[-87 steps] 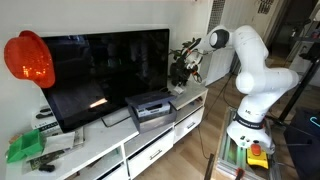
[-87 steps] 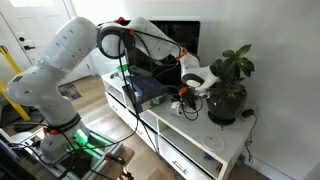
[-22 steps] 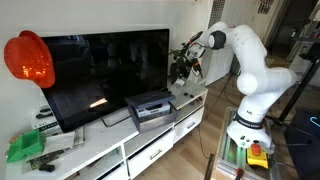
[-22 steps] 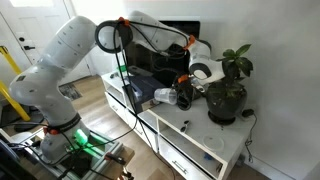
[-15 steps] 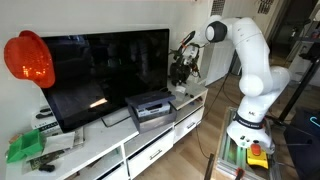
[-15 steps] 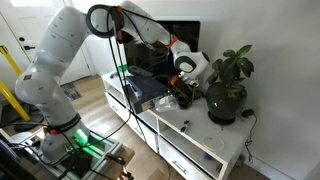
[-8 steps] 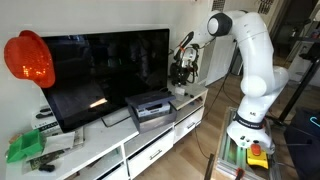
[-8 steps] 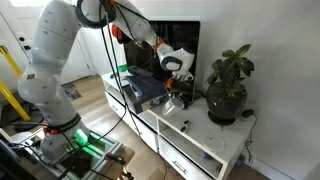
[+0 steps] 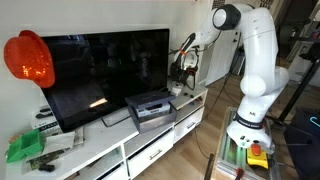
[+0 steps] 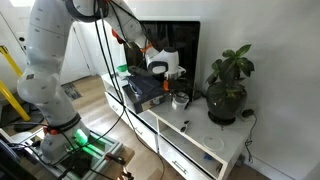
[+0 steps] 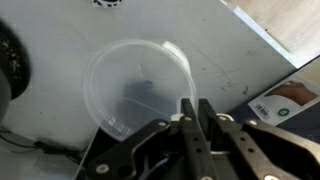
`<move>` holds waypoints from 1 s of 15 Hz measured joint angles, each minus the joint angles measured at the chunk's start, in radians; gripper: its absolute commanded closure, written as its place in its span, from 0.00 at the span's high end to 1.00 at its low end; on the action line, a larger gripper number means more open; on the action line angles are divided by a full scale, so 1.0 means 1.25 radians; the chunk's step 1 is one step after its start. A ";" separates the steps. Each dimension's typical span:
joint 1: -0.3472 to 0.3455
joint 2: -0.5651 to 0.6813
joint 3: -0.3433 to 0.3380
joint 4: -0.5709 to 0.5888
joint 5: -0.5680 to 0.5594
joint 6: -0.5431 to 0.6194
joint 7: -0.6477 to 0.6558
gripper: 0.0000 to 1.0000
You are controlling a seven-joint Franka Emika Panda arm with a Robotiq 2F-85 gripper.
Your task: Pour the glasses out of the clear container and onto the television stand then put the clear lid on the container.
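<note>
Pincer (image 11: 195, 108) opening around clear container (image 11: 132, 92) rim; container upright on television stand (image 10: 203, 138).

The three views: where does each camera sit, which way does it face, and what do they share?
Exterior view: beyond the far end of the television stand, looking along it at the arm.
Exterior view: raised near the plant, looking down; arm links show.
Wrist view: down past the gripper.
All share the clear container.

Opposite television stand (image 9: 150, 157) ends; wrist overhead
</note>
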 measured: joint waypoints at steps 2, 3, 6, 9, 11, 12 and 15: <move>-0.036 -0.013 0.053 -0.033 0.019 0.052 -0.040 0.58; -0.057 -0.023 0.079 -0.044 0.031 0.054 -0.047 0.66; -0.115 -0.069 0.137 -0.068 0.081 0.039 -0.072 0.87; -0.142 -0.128 0.131 -0.073 0.116 -0.017 -0.065 1.00; -0.142 -0.157 0.076 -0.071 0.113 -0.058 -0.020 1.00; -0.143 -0.163 0.041 -0.067 0.111 -0.078 0.001 1.00; -0.163 -0.155 -0.057 -0.053 0.111 -0.133 0.039 1.00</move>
